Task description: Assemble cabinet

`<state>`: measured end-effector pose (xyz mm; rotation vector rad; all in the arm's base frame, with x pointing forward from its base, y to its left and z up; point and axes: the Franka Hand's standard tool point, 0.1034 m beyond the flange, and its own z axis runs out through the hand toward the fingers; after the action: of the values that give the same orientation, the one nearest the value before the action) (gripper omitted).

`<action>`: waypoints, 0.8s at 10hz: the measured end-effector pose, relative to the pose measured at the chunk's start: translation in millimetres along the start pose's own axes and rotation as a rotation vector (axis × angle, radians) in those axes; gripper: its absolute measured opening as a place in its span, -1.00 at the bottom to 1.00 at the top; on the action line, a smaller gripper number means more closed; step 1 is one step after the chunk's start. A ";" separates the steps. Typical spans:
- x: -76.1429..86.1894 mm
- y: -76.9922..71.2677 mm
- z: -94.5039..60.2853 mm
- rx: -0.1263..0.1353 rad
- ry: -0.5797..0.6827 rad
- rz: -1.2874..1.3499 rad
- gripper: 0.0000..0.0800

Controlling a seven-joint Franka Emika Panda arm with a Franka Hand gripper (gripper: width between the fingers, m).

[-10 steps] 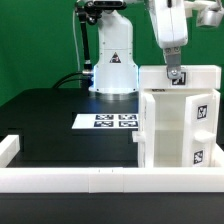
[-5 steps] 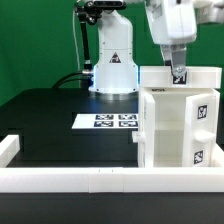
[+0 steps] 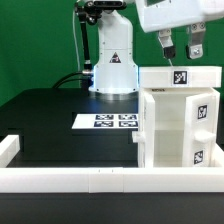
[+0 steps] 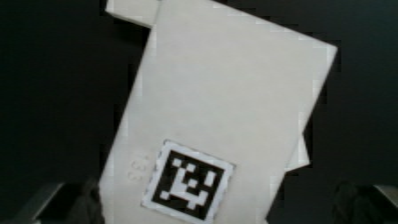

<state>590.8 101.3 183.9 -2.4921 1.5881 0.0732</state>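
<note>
Exterior and wrist views. My gripper (image 3: 181,47) hung with jaws wide and empty above the cabinet (image 3: 178,125), which stood against the rail (image 3: 100,178) at the exterior view's right. I judged a placement step finished; next required fetching another part.

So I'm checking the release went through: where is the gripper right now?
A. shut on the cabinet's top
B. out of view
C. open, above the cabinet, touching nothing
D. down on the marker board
C: the gripper hangs open above the cabinet, with a gap below its fingers.
</note>
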 end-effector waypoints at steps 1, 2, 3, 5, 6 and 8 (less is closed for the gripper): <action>-1.4 1.6 0.2 -0.018 -0.003 -0.103 0.62; -4.5 0.0 -1.8 -0.053 -0.021 -0.286 0.62; -6.0 -4.0 -1.7 -0.078 -0.041 -0.467 0.62; -9.9 -8.9 2.4 -0.103 -0.072 -0.683 0.62; -8.5 -8.5 2.0 -0.102 -0.072 -0.721 0.62; -7.6 -8.1 2.1 -0.099 -0.078 -0.849 0.62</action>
<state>595.0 111.8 184.0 -2.9619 0.4083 0.1254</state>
